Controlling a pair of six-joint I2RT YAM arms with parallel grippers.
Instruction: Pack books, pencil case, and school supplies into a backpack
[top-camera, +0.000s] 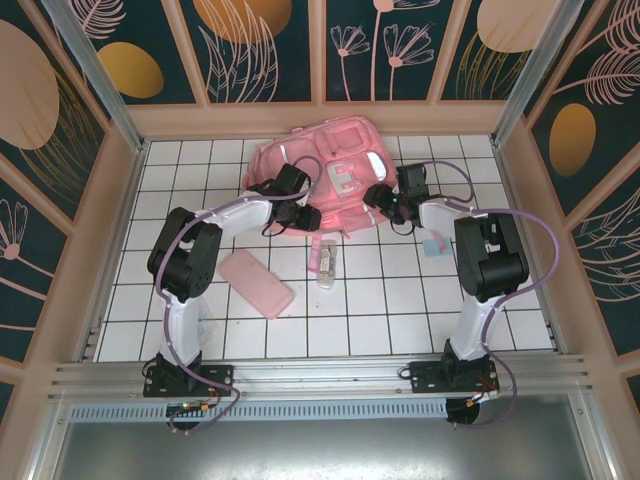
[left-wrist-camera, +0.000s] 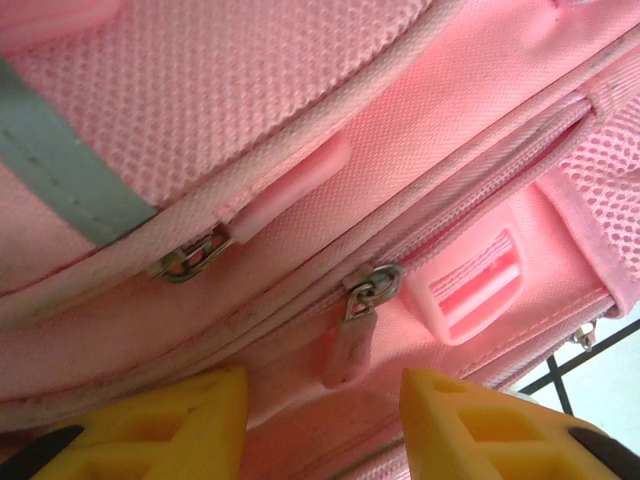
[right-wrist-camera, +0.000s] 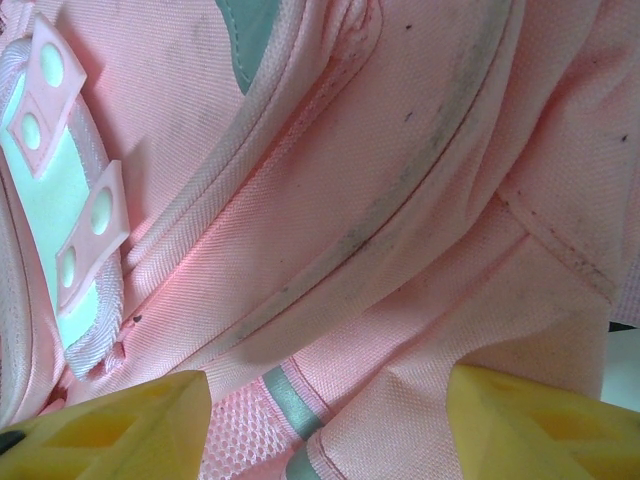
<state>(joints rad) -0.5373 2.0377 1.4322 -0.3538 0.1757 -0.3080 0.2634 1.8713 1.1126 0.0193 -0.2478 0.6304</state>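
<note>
A: None of the loose things I can see is packed. The pencil case (top-camera: 257, 283) lies flat on the desk (top-camera: 400, 320), to the near left of the backpack (top-camera: 335, 175).

B: And the supplies?

A: The clear box (top-camera: 327, 258) lies mid-desk, just near of the backpack's near edge. The blue square (top-camera: 433, 245) is further right, close by the right arm. Both are out on the tiles.

B: Is the backpack open, at least?

A: I judge not. From above, no pocket gapes. Up close on the left wrist view, the teeth running away from the zip slider (left-wrist-camera: 372, 290) look closed. Whether anything is already inside, I cannot tell.

B: What about the jaws?

A: The left jaws stand partly open at the backpack's near-left side and hold nothing. The pink pull tab (left-wrist-camera: 345, 355) hangs between their tips and seems to touch neither. The right jaws are partly open at the backpack's right side, with only pink fabric in front of them and nothing gripped.

B: So how far along are we?

A: Early, I would say. The zip has to be opened first. After that the case, the box and the square all have to go in, and then the backpack has to be closed.
</note>
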